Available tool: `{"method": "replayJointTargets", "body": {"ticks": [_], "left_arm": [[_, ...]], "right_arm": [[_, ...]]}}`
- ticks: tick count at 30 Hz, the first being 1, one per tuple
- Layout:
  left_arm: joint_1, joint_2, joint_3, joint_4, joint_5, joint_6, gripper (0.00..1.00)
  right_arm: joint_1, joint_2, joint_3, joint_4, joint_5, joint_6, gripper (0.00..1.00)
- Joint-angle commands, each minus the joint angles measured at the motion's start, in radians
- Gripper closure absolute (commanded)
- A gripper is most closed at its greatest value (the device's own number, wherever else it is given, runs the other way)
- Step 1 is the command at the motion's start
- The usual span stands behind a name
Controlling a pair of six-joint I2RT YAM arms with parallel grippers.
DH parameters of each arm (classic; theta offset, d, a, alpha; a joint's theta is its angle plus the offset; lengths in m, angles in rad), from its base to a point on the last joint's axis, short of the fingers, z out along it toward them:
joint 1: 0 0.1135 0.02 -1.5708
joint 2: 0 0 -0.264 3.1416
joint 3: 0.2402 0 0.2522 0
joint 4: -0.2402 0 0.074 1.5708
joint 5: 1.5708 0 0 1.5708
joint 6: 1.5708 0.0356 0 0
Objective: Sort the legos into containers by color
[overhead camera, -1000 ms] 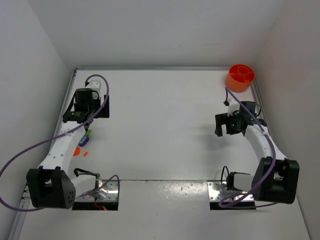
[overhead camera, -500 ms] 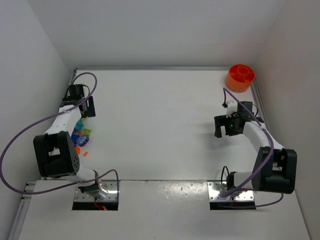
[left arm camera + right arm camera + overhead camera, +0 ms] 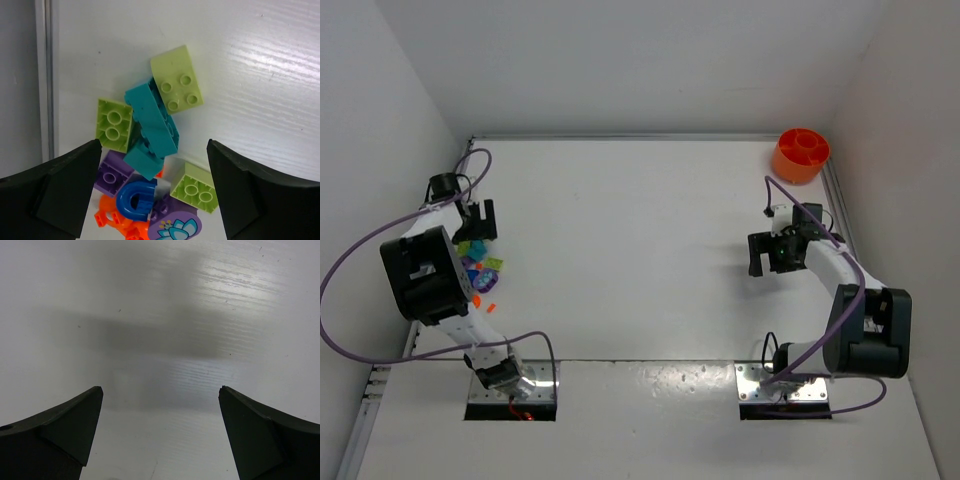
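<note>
- I see the left gripper point(image 3: 480, 226) at the left side of the table point(image 3: 640, 230), with its fingers spread wide and nothing between them
- The legos point(image 3: 478, 268) lie in one tight heap close to the left edge, just on the near side of this gripper; in the left wrist view the heap sits between the two fingers and runs out of the lower border
- On top of the heap is a teal brick point(image 3: 152, 127), leaning on its neighbours; its long axis runs almost along the direction in which the fingers point, only a little turned, so I judge the jaws can close across its short side without much wrist rotation
- A lime brick point(image 3: 177, 85) touches its upper end in that view, and a purple brick point(image 3: 111, 172) and a blue arch piece point(image 3: 135, 200) lie at its lower end; I think a low grasp may catch one of them too
- The right gripper point(image 3: 762, 254) is also spread and holds nothing; it hangs at the right side, well apart from the heap, and its wrist view shows only table surface
- The orange tub point(image 3: 796, 168) stands in the far right corner, beyond the right gripper and across the whole table from the legos
- So the left arm is clearly nearer to the bricks and the right arm nearer to the tub; in my judgement the pick belongs to the left arm
</note>
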Motion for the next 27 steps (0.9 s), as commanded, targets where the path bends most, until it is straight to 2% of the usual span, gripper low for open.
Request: {"method": "replayJointTargets", "body": {"ticks": [1,13,27], "left_arm": [[0.017,0.018,0.059,0.037,0.077,0.056,0.07],[0.026,0.115,0.140,0.037,0.097,0.085,0.07],[0.026,0.190,0.149,0.037,0.190,0.137,0.09]], "right_arm": [[0.003,0.006,0.030,0.018,0.006,0.007,0.00],[0.003,0.024,0.030,0.018,0.006,0.007,0.00],[0.003,0.033,0.039,0.018,0.006,0.007,0.00]]}}
